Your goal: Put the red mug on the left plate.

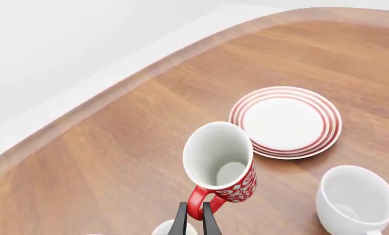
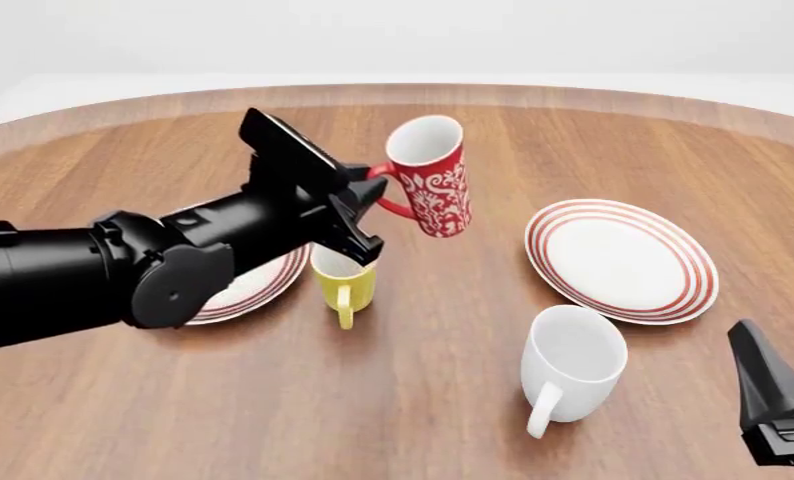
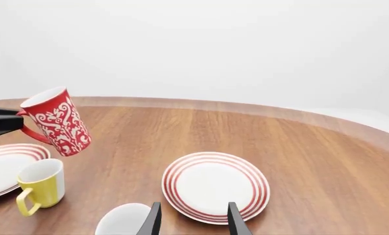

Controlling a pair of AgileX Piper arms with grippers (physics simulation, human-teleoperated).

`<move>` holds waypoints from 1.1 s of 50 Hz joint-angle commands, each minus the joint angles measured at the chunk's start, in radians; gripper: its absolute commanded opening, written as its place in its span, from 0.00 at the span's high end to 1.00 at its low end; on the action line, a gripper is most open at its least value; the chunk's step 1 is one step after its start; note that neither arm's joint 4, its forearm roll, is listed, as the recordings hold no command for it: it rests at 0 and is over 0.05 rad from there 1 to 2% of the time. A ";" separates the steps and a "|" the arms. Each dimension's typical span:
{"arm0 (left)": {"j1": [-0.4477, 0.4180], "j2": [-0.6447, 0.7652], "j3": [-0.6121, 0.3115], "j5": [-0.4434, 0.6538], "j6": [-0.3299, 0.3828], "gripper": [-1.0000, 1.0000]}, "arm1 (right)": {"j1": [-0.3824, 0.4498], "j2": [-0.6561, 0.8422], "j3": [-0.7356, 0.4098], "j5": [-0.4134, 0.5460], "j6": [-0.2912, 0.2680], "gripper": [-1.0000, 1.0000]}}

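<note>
The red mug [image 2: 431, 178] with its white floral pattern hangs tilted in the air above the table. My left gripper [image 2: 370, 190] is shut on its red handle; the left wrist view shows the mug [image 1: 221, 164] and the fingers [image 1: 194, 223] closed on the handle. The mug also shows in the right wrist view [image 3: 56, 122]. The left plate [image 2: 257, 285] lies mostly hidden under my left arm; its edge shows in the right wrist view [image 3: 5, 166]. My right gripper [image 3: 193, 220] is open and empty, low at the front right [image 2: 777, 400].
A plain yellow mug [image 2: 341, 280] stands beside the left plate, below the red mug. A larger white mug [image 2: 573, 365] stands front centre-right. The right plate [image 2: 621, 258] lies to the right. The table's straight far edge [image 2: 397, 92] is behind.
</note>
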 commanded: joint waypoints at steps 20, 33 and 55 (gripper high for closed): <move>0.020 -0.026 0.010 -0.010 -0.016 1.00 | 0.000 0.000 0.007 -0.005 0.000 0.00; 0.025 -0.043 0.024 -0.014 -0.028 1.00 | 0.003 0.000 0.008 -0.006 -0.002 0.00; 0.048 -0.070 0.038 -0.016 -0.044 1.00 | 0.004 0.000 0.008 -0.006 -0.003 0.00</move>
